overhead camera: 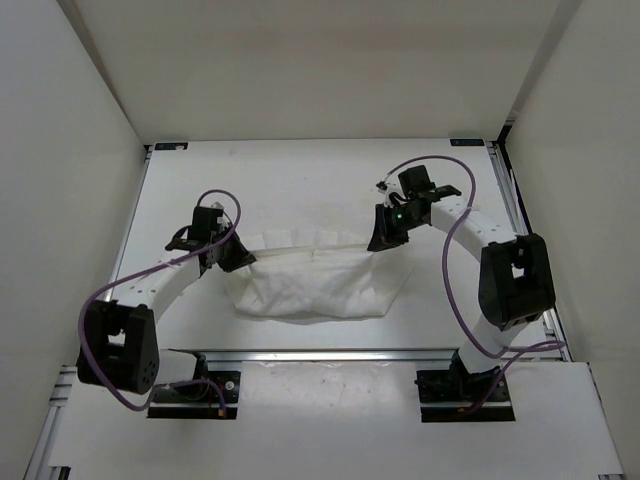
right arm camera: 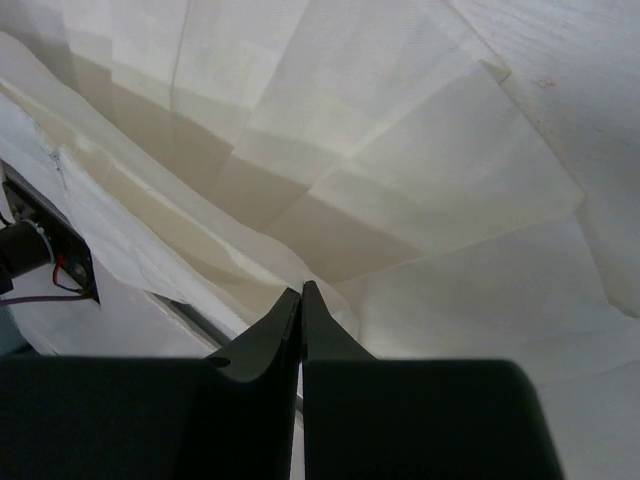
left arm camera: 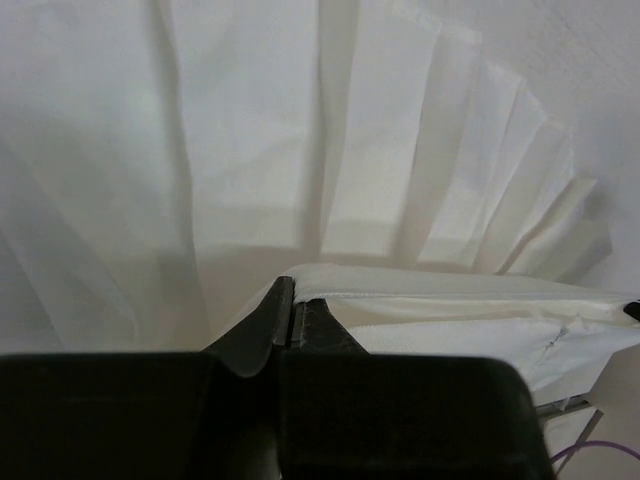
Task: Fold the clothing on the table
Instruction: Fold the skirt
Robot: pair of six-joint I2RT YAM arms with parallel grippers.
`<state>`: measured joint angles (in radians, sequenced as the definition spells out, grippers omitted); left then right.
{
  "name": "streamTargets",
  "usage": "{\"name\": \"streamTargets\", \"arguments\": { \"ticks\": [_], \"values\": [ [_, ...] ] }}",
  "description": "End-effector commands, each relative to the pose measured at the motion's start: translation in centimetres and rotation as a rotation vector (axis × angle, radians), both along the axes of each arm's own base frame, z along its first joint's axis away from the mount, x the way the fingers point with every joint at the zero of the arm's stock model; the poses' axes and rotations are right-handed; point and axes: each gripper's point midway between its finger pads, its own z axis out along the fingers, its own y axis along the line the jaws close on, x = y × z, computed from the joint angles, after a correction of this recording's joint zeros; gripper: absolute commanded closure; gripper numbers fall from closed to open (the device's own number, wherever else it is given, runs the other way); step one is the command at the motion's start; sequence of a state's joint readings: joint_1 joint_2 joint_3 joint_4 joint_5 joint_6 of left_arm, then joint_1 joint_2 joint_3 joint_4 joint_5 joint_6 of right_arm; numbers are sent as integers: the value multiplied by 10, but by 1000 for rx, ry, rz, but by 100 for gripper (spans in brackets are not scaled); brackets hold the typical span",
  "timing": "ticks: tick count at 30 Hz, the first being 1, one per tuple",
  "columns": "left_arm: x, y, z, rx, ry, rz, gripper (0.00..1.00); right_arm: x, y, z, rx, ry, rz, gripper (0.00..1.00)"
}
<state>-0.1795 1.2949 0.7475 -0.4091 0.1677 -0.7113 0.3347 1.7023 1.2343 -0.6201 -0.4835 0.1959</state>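
Clothing (overhead camera: 315, 285), a thin white pleated garment, is stretched between the 2 arms at the middle of the table (overhead camera: 300, 175). One edge is lifted into a taut band, and the rest sags onto the surface toward the near rail.

The left hand (overhead camera: 232, 258) is clenched on the garment's left upper corner. Its wrist view shows the fingertips (left arm camera: 315, 330) pinched together, with a hem of cloth running off to the right. The right hand (overhead camera: 385, 236) is clamped on the opposite corner, its fingers (right arm camera: 285, 325) pressed tight together with pleated fabric fanning out beyond them.

The step in hand looks like the 1st fold, with the raised edge gripped at both ends and ready to be carried over the body of the garment. The next move would call for both hands to travel together toward the far side at matching height and tension. The held edge could then be laid square on the lower hem before either hand lets go. Uneven travel would likely skew the fold or bunch the pleats.
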Motion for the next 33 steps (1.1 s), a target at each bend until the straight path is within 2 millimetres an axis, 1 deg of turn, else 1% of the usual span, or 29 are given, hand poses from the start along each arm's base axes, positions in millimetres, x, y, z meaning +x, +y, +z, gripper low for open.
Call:
{"name": "streamTargets", "arguments": {
  "ticks": [1,2,4,5,8,9,11,12,13,14,15,16,17,18,19,20,21,22,24,26,27,28,29,30,31,32,33],
  "values": [
    [31,55,0,221,-62,151,100,33,-50,-12,-180,-66,-103,100],
    [35,55,-1,219,-59,155,100,36,-48,-13,-176,-67,-95,100],
    [47,55,3,226,-73,163,100,41,-51,-16,-169,-57,-110,100],
    [48,53,-1,224,-61,155,100,45,-51,-15,-170,-61,-115,99],
    [65,55,8,244,-90,166,100,55,-49,-15,-169,-67,-123,100],
    [67,54,5,246,-81,163,100,58,-49,-14,-168,-70,-127,100],
    [76,56,5,259,-86,167,100,66,-49,-19,-168,-67,-132,100],
    [77,54,-3,260,-62,158,100,70,-45,-16,-157,-79,-128,100],
    [81,55,-7,279,-59,155,100,79,-45,-13,-155,-95,-130,100],
    [85,54,-9,274,-58,158,99,82,-47,-19,-159,-83,-135,99],
    [89,55,-10,279,-58,162,82,91,-45,-12,-155,-112,-139,95],
    [98,55,-8,274,-84,171,70,99,-45,-13,-159,-115,-145,89],
    [110,53,-1,255,-129,182,47,104,-49,-14,-170,-112,-165,85],
    [115,54,1,245,-142,189,26,113,-50,-11,-182,-128,-164,82],
    [126,52,10,219,-170,191,7,122,-52,-1,-184,-154,-182,80],
    [141,52,28,199,-211,192,2,127,-54,3,-187,-165,-191,78],
    [147,52,29,182,-210,196,1,133,-54,14,-194,-202,-196,76],
    [157,55,43,179,-238,207,1,141,-59,25,-194,-228,-215,75],
    [164,53,60,164,-262,204,2,143,-55,41,-195,-269,-216,73],
    [161,48,76,136,-287,188,1,137,-48,54,-181,-303,-197,72],
    [151,47,70,126,-261,183,1,131,-39,61,-156,-310,-182,72],
    [148,45,78,113,-282,181,1,121,-33,59,-139,-288,-165,73],
    [137,38,79,73,-287,160,2,112,-24,64,-112,-290,-137,74],
    [126,29,69,29,-264,130,1,99,-13,64,-97,-279,-105,73],
    [118,25,76,1,-278,124,1,87,-3,66,-61,-268,-74,75],
    [105,13,73,-50,-268,92,2,69,9,55,-37,-220,-31,78],
    [91,0,70,-91,-264,52,3,54,22,57,7,-209,6,82]
  ]
}}
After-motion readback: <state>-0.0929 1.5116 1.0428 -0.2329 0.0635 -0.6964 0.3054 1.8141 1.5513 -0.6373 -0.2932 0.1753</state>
